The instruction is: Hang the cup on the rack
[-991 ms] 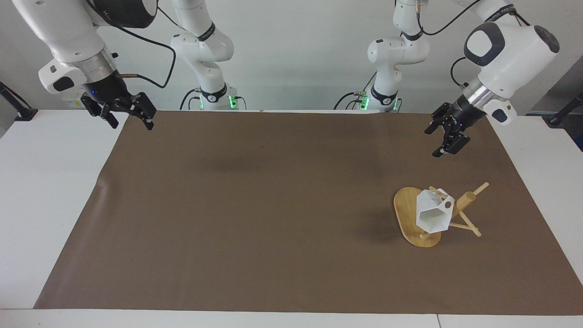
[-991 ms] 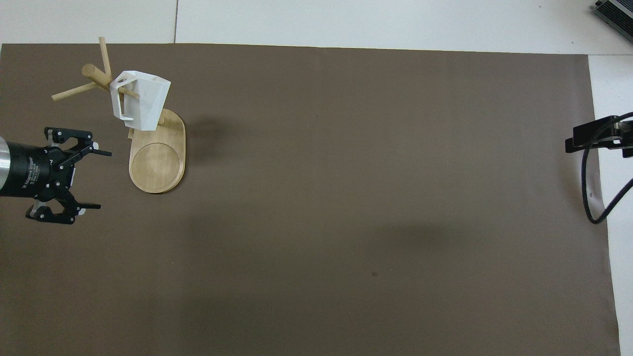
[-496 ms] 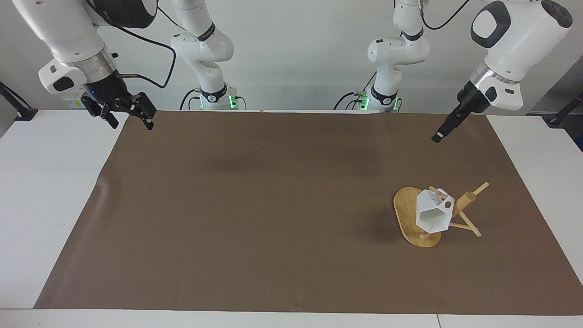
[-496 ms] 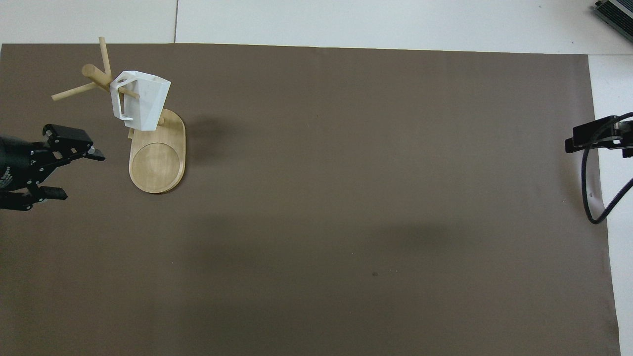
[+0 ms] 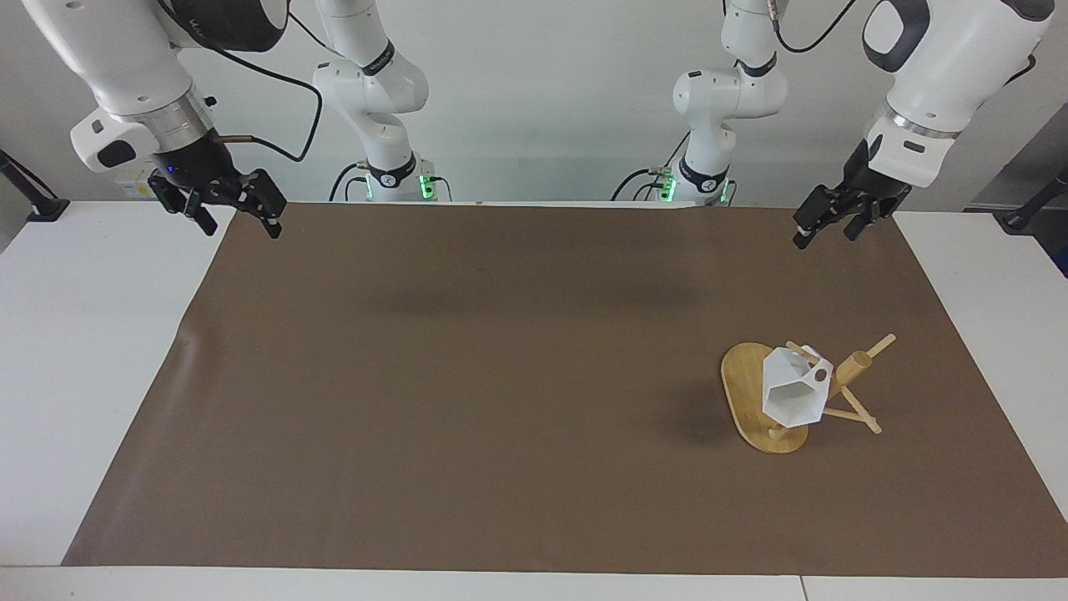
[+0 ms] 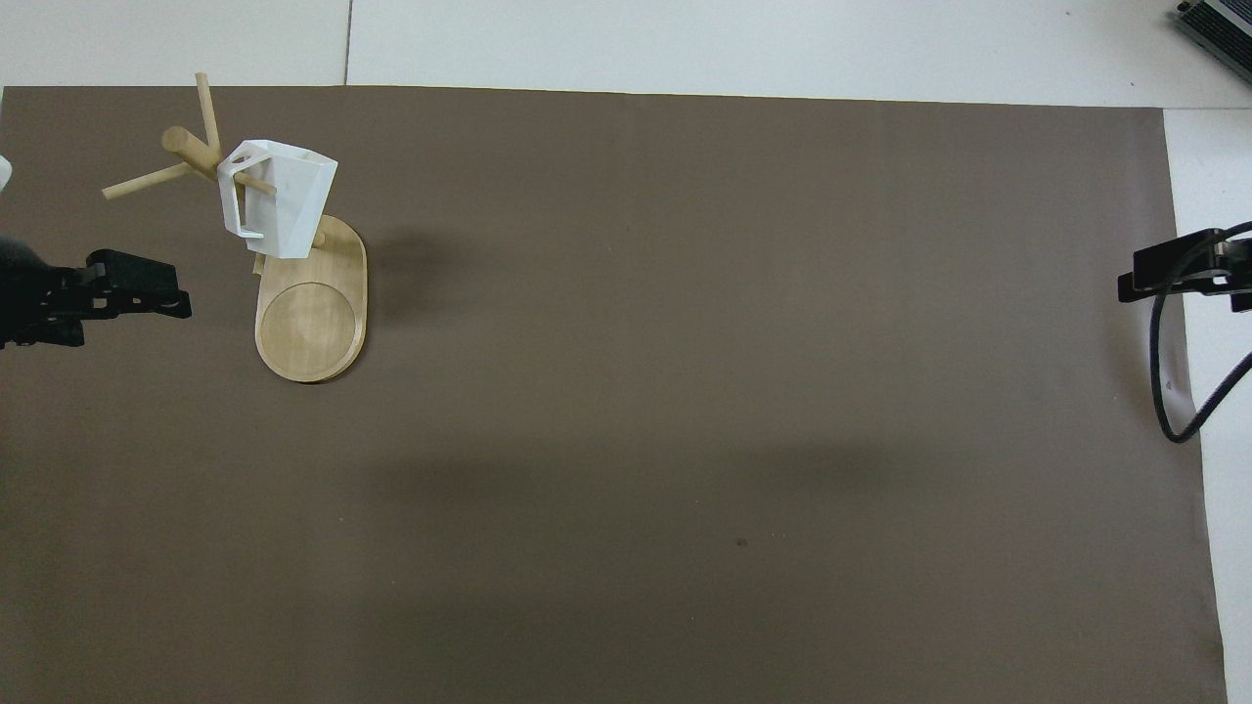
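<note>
The white faceted cup [image 5: 791, 394] hangs by its handle on a peg of the bamboo rack [image 5: 853, 367], over the rack's oval base [image 5: 741, 386]. In the overhead view the cup [image 6: 282, 203] hangs beside the post [image 6: 186, 147] above the base [image 6: 311, 328]. My left gripper [image 5: 826, 232] is open and empty, raised over the mat's side edge at the left arm's end, well apart from the rack; it also shows in the overhead view [image 6: 161, 301]. My right gripper [image 5: 240, 225] is open and empty, and waits over the mat's side edge at the right arm's end.
A brown mat [image 5: 501, 376] covers most of the white table [image 5: 83, 351]. Part of my right hand and a black cable [image 6: 1174, 269] show at the edge of the overhead view.
My left gripper has risen almost straight up, turning at the wrist. The cup stays hanging on its peg. The right arm has not moved.
</note>
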{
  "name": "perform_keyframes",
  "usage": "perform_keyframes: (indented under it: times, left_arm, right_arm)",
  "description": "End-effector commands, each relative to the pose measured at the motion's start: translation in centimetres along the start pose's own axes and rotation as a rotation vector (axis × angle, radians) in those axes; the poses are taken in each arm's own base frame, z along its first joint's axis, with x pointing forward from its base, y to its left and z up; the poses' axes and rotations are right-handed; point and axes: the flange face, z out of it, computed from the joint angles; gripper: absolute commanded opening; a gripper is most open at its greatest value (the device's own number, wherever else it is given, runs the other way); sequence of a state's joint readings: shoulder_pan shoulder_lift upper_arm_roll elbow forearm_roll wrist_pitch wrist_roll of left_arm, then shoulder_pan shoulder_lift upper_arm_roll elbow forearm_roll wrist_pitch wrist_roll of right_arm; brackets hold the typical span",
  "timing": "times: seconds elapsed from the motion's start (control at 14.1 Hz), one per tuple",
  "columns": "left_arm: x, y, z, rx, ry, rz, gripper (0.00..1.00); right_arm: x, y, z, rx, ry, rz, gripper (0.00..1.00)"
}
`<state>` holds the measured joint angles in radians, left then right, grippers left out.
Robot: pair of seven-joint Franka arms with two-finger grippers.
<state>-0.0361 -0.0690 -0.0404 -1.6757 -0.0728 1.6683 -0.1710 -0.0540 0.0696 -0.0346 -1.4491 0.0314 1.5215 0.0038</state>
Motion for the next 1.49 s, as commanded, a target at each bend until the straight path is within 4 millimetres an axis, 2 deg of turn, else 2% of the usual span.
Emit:
perform_keyframes:
  times: [0.0, 0.35, 0.42, 0.57, 0.85, 0.99, 1.13, 1.42]
  left_arm:
    - [0.3, 0.2, -1.5, 0.031, 0.002, 0.198, 1.00]
    - [0.4, 0.1, -3.1, 0.063, -0.025, 0.295, 1.00]
    - [0.3, 1.5, -3.6, 0.095, -0.039, 0.324, 1.00]
    - [0.5, 1.0, -5.1, 0.105, -0.060, 0.329, 1.00]
    - [0.4, 1.0, -4.7, 0.097, -0.103, 0.326, 1.00]
    - [-0.2, 0.7, -5.5, 0.090, -0.103, 0.322, 1.00]
    - [-0.9, -0.9, -6.6, 0.090, -0.087, 0.298, 1.00]
    - [-1.3, -1.4, -5.8, 0.091, -0.105, 0.288, 1.00]
  right_arm:
    - [-0.3, 0.2, 0.0, -0.006, -0.004, -0.017, 1.00]
    - [-0.4, 0.4, 0.0, -0.012, -0.006, -0.012, 1.00]
    - [-0.3, 0.4, 0.0, -0.017, -0.003, -0.013, 1.00]
    - [-0.3, 0.2, 0.0, -0.028, 0.003, -0.019, 1.00]
    - [-0.3, -0.1, 0.0, -0.070, 0.004, -0.036, 1.00]
    - [-0.2, 0.0, 0.1, -0.073, 0.004, -0.034, 1.00]
    - [-0.2, 0.0, 0.3, -0.082, 0.006, -0.039, 1.00]
    - [-0.1, 0.1, 0.3, -0.079, 0.013, -0.045, 1.00]
